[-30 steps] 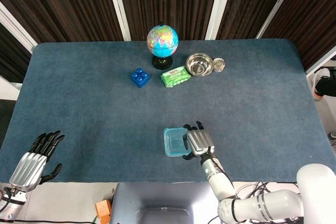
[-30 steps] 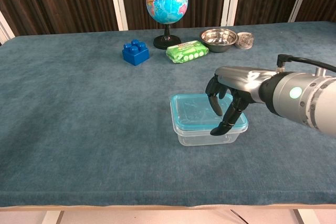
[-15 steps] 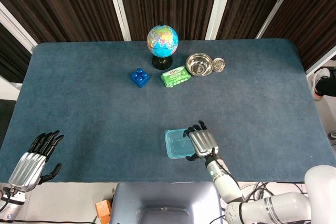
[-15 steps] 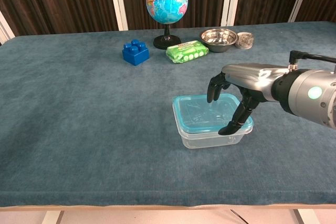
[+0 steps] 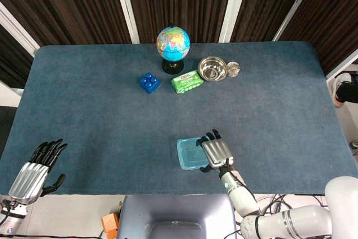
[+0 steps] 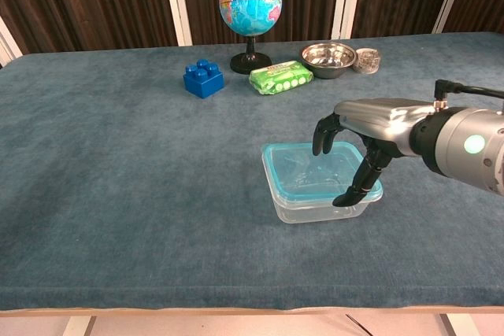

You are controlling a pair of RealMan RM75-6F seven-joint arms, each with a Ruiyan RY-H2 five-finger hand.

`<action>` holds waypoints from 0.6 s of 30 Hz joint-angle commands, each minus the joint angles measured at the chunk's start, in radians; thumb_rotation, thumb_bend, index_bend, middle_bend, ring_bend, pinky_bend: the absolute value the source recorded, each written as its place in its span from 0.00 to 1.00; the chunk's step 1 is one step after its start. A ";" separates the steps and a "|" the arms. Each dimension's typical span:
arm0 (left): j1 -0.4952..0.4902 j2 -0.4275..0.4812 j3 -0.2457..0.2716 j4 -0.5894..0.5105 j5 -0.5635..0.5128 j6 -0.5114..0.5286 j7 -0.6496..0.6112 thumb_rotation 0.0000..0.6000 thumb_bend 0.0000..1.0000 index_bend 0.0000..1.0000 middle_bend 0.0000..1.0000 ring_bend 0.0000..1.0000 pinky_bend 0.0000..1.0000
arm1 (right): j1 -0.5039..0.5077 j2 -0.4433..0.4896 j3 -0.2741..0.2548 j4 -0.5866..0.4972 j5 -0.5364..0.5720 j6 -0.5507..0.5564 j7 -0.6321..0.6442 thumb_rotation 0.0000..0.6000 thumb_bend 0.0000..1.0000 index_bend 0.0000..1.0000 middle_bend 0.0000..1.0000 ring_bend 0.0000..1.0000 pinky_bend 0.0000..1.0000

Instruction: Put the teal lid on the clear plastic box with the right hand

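Note:
The teal lid [image 6: 309, 171] lies flat on top of the clear plastic box [image 6: 315, 211] near the table's front edge; in the head view the lid [image 5: 189, 154] covers the box. My right hand [image 6: 370, 120] arches over the lid's right side, fingers curled down on its far edge and thumb touching its near right corner. From above, the right hand [image 5: 215, 152] hides the lid's right part. My left hand [image 5: 34, 169] hangs off the table's front left corner, fingers apart and holding nothing.
At the back stand a globe [image 6: 250, 1], a blue toy brick [image 6: 203, 79], a green wipes pack [image 6: 281, 78], a steel bowl [image 6: 328, 57] and a small glass dish [image 6: 367, 60]. The table's front edge [image 6: 236, 304] runs just below the box.
The box with the lid on it has slid a little to the right, together with my right hand. The left hand has not moved.

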 commanded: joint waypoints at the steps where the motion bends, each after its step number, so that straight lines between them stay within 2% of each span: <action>1: 0.000 0.000 0.000 0.000 0.000 0.001 0.000 1.00 0.38 0.00 0.00 0.00 0.00 | 0.002 0.004 -0.001 -0.003 0.003 -0.007 -0.005 1.00 0.07 0.30 0.28 0.07 0.00; 11: 0.000 0.002 -0.001 0.001 -0.001 0.000 -0.007 1.00 0.38 0.00 0.00 0.00 0.00 | 0.006 0.031 -0.004 -0.032 -0.004 -0.016 -0.016 1.00 0.07 0.28 0.25 0.04 0.00; 18: 0.000 0.002 -0.001 0.000 0.000 0.000 -0.007 1.00 0.38 0.00 0.00 0.00 0.00 | 0.016 0.050 -0.023 -0.045 0.005 -0.033 -0.040 1.00 0.07 0.19 0.19 0.00 0.00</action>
